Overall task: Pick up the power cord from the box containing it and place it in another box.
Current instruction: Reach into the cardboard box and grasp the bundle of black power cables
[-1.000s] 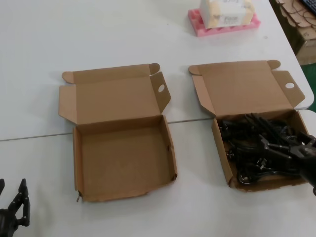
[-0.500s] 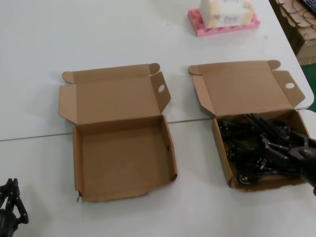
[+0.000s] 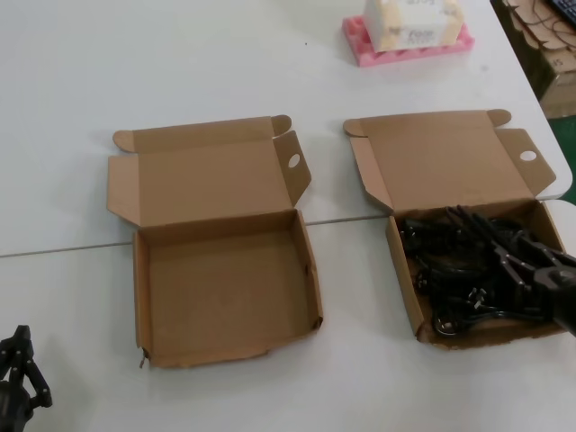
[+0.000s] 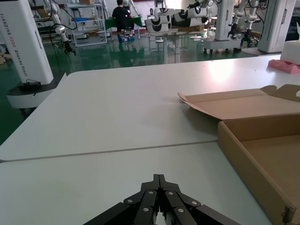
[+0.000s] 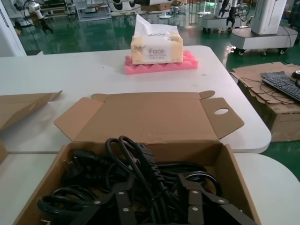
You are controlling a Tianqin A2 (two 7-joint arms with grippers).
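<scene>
The power cord [image 3: 468, 270], a thin black rubber cable in a tangled bundle, is found at lower right, inside the neat-walled brown cardboard box [image 3: 404, 288]. The right gripper [image 5: 159, 197] is spread over it, fingers among the loops; the strands run mostly front to back. The left gripper [image 4: 159, 187], pressed together, is parked lower left, well apart from the ragged-fronted empty cardboard box [image 3: 207, 353].
</scene>
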